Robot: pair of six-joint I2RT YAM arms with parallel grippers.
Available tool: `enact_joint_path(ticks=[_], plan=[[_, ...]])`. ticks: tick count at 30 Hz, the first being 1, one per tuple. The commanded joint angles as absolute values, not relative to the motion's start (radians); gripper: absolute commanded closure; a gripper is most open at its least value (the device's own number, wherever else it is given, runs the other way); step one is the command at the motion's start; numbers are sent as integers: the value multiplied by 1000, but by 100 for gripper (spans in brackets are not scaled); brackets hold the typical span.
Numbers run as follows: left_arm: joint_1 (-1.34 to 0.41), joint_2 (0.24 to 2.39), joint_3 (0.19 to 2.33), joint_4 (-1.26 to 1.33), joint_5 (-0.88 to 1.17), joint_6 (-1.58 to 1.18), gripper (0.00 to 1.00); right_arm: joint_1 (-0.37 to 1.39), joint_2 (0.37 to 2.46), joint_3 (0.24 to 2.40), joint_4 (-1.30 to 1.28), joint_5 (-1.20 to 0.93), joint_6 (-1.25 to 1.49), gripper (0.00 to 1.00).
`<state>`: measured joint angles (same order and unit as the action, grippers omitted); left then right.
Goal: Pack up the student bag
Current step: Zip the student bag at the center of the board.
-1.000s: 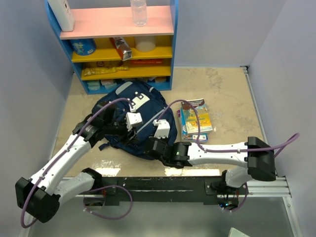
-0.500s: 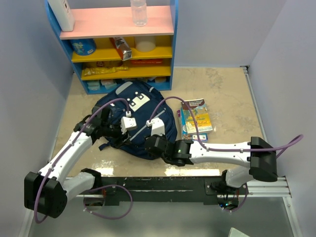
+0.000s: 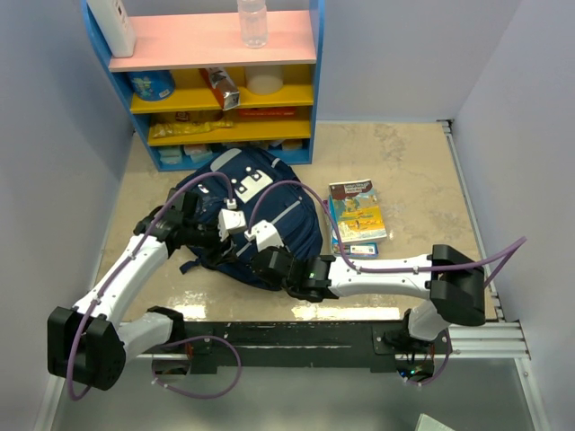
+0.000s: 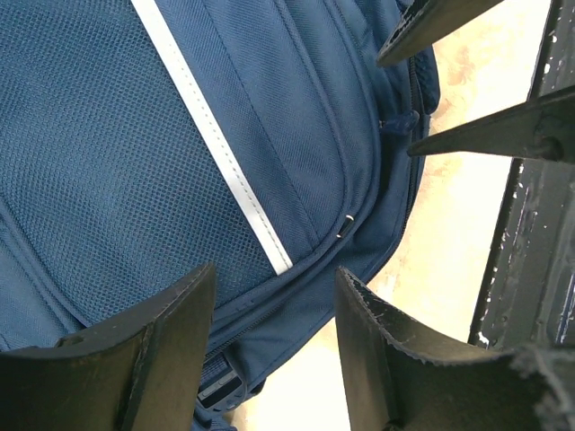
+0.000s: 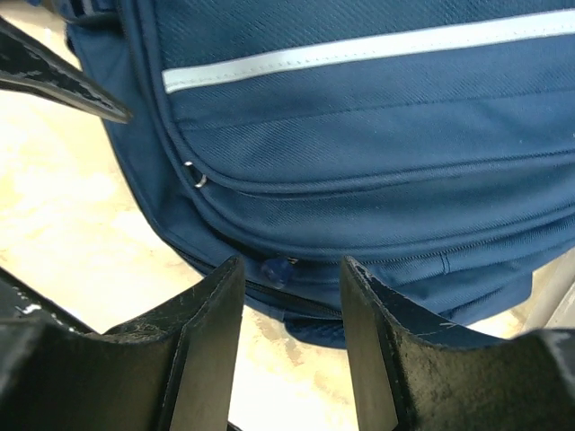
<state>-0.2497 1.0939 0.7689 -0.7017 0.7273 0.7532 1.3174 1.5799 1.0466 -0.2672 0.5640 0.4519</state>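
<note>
Student bag (image 3: 301,229): in the top view it lies flat on the table (image 3: 413,180), front panel up. The shelf unit (image 3: 316,90) stands just behind the bag and the books (image 3: 359,211) lie just to its right. The left arm (image 3: 135,265) and the right arm (image 3: 386,269) both reach over the bag's near half, wrists close together.

Left wrist view: the left gripper (image 4: 274,274) hangs above the bag's mesh panel. Its jaws are spread and nothing is between them. A grey stripe (image 4: 211,135) runs across the fabric, and a small metal ring (image 4: 346,229) sits on the pocket seam.

Right wrist view: the right gripper (image 5: 292,262) is at the bag's near edge, jaws spread. A blue zip pull (image 5: 272,269) shows in the gap between them, not pinched (whether a finger touches it cannot be told).

Step in hand, as judged: opening a zip, since every zip in view looks closed and nothing is packed yet. The next move calls for:
1. Press the right jaws together on the pull.
2. Draw the pull along its track.
3. Hold the bag's fabric down with the left gripper so the bag does not slide.
</note>
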Motion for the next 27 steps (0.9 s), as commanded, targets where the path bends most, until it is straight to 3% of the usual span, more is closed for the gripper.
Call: enact_joint_path(ticks=[1, 27], plan=[[-241, 1086, 818, -698, 778, 778, 41, 1322, 1562, 1045, -195, 554, 416, 52], [-241, 1094, 854, -730, 796, 764, 43, 1324, 1614, 937, -25, 560, 419, 62]])
